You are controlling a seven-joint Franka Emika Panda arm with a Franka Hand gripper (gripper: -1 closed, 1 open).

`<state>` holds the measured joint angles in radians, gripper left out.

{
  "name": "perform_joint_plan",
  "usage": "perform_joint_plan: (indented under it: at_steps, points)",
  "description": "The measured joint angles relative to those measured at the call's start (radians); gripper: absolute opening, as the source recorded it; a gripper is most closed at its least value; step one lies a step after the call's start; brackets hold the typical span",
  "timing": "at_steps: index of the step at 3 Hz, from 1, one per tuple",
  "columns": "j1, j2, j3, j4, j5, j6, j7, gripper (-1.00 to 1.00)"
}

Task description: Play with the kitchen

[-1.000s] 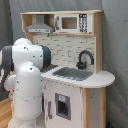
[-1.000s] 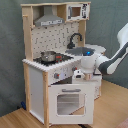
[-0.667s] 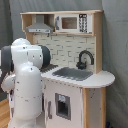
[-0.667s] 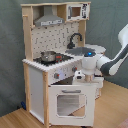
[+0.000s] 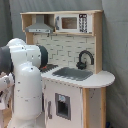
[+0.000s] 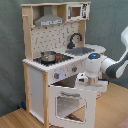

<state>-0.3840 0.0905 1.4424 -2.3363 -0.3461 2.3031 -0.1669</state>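
The kitchen is a tall white and light-wood toy with a grey hood, a small microwave, a black faucet and a sink. In the second exterior view the kitchen shows a pot on its stovetop. Its windowed oven door hangs open, hinged at its left side. My gripper sits at the door's top edge, right below the knobs. In the first exterior view my gripper shows in part at the left edge.
A grey curtain hangs behind the kitchen. The wooden floor spreads in front of the oven. My white arm reaches in from the second exterior view's right. A lower door with a small window sits under the sink.
The oven door, already open, has swung sideways further outward, and my gripper has moved outward, about level, with its free side.
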Motion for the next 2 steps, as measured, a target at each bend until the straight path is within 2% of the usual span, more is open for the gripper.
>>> perform_joint_plan:
  at_steps: [1, 2]
  points:
    - [0.0, -0.002, 0.041, -0.009, 0.0, -0.003, 0.063, -1.0]
    - [0.0, -0.002, 0.041, -0.009, 0.0, -0.003, 0.067, 1.0]
